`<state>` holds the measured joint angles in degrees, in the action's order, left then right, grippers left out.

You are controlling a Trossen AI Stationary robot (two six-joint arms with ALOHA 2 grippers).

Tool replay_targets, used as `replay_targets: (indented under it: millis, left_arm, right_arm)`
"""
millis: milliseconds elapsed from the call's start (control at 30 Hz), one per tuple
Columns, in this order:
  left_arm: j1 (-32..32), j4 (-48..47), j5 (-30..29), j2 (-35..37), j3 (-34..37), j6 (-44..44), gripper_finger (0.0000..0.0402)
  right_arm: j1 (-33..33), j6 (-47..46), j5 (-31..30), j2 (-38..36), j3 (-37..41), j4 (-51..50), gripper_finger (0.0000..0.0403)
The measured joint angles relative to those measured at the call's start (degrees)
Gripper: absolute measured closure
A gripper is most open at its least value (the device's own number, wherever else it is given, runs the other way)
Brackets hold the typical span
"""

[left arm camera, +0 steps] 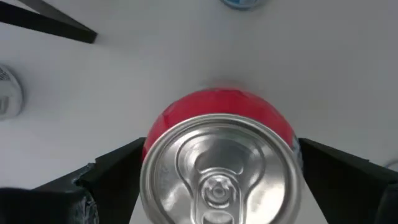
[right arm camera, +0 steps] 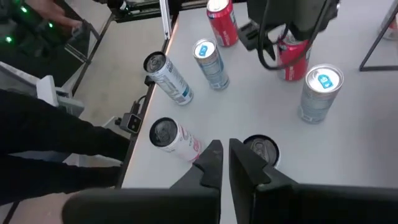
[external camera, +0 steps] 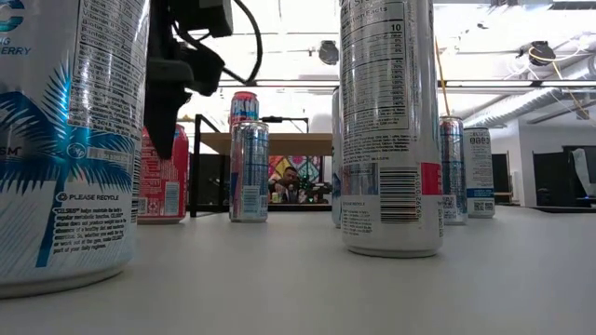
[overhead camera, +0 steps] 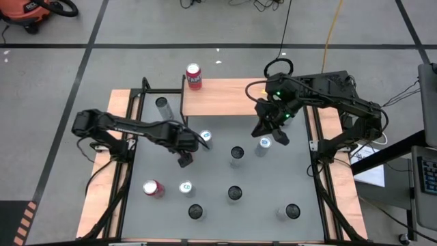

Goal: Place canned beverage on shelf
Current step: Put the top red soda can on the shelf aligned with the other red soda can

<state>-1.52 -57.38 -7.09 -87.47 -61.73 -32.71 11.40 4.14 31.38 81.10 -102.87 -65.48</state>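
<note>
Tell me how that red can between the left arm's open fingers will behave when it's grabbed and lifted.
The red can is smooth, rounded metal, so it may slip unless the left tool squeezes it squarely. It stands upright and is tall for its width, so an off-centre touch could tip it. Its tab looks unopened, so it is probably full and fairly heavy.
</note>
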Motion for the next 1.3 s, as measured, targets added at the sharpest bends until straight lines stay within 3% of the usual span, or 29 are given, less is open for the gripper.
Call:
replay_targets:
  millis: [467, 633, 1067, 1300]
  left_arm:
    - [0.0, -0.3, 3.4, -0.6, -0.1, -6.0, 0.0112]
    - [0.1, -3.7, 4.3, -0.7, -3.1, -7.5, 0.0118]
    - [4.0, -20.3, 6.3, -0.6, -25.0, -16.8, 0.0118]
    - [6.5, -21.2, 6.0, -0.6, -41.3, -22.4, 0.0118]
  right_arm:
    - [0.0, -0.6, -1.5, 0.0, 0.0, 1.9, 0.0403]
    - [0.0, -2.9, -4.6, 0.6, 0.0, 4.1, 0.0403]
    - [-2.3, -12.5, -7.6, 6.9, 0.0, 9.7, 0.04]
    - [-4.3, -13.4, -11.2, 10.0, 0.0, 14.3, 0.0335]
